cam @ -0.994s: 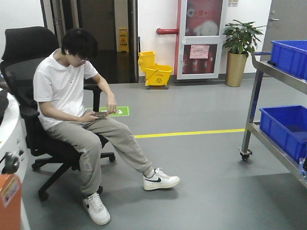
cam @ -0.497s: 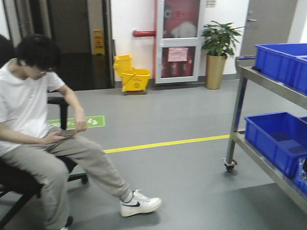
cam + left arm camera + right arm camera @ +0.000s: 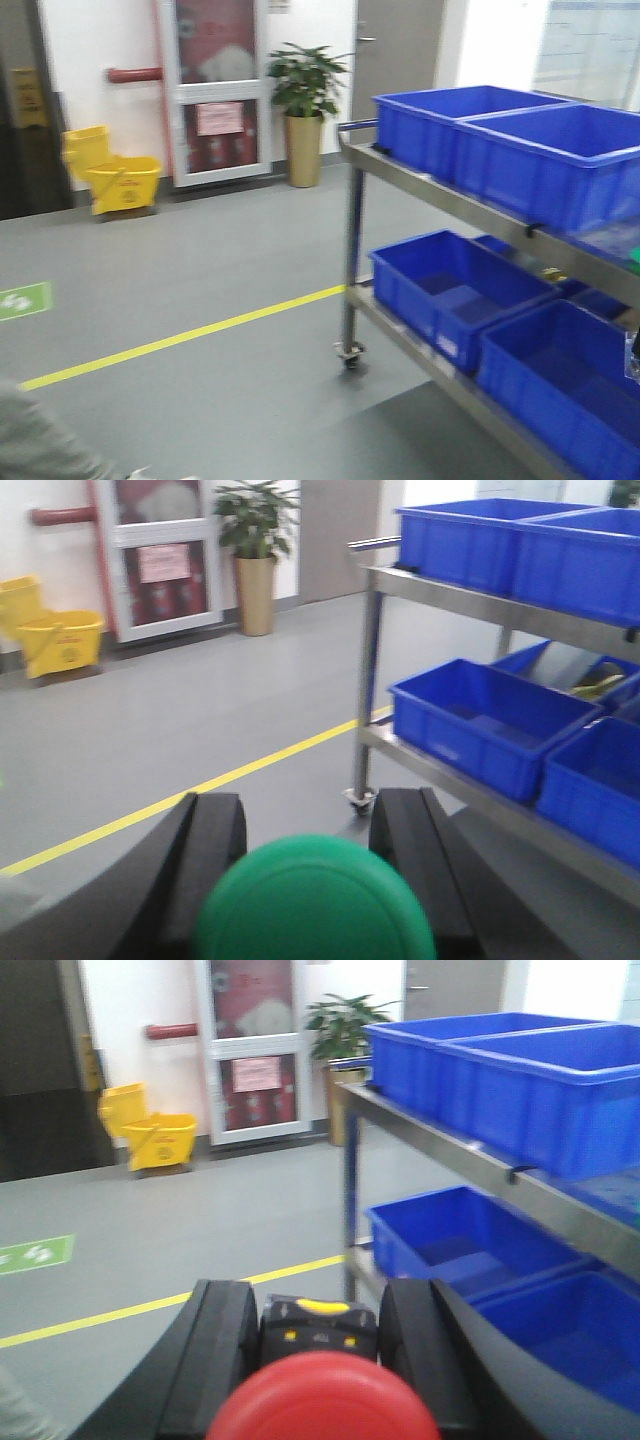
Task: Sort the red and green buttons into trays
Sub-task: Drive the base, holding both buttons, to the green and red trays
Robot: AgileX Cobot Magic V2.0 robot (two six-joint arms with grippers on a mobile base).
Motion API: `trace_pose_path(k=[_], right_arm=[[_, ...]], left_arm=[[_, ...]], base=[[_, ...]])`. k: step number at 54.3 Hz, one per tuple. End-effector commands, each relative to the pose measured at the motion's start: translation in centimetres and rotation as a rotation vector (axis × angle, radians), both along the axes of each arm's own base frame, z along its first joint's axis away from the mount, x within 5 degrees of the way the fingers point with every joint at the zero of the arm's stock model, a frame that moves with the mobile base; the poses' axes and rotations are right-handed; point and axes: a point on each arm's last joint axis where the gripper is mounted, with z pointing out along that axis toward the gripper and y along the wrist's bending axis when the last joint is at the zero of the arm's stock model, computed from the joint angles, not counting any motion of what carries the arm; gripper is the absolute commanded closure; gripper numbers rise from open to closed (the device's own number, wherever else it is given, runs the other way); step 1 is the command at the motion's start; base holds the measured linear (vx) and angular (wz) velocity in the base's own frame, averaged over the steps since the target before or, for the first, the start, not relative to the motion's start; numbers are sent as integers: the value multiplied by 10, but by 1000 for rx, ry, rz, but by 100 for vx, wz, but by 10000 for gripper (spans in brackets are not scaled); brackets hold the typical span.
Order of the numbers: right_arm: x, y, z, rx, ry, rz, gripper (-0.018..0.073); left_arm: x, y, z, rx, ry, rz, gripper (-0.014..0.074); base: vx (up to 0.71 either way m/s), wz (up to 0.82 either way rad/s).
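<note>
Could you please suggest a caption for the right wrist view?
Right gripper holds the red button, facing a steel cart of blue crates.

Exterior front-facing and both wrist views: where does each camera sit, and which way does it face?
Exterior front-facing: looks forward, slightly down, over grey floor at the steel wheeled cart carrying deep blue plastic crates; no robot part shows.
Left wrist: behind the left gripper, looking out between black fingers gripping the green domed button.
Right wrist: behind the right gripper, likewise, over the red domed button.
Shared: all three show the cart, yellow mop bucket and potted plant.
</note>
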Motion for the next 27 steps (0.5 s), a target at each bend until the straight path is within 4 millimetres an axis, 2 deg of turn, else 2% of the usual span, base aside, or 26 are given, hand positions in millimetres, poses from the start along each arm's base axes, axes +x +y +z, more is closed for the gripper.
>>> trace_pose_path(k=[1,27], right_arm=[[-1,4,14,3,-70,43,566],[-1,4,14,3,-70,43,566]], left_arm=[[-2,0,19,-34,-118,-4,602],[-2,0,19,-34,-118,-4,602]], base=[[36,-65],[35,-63]])
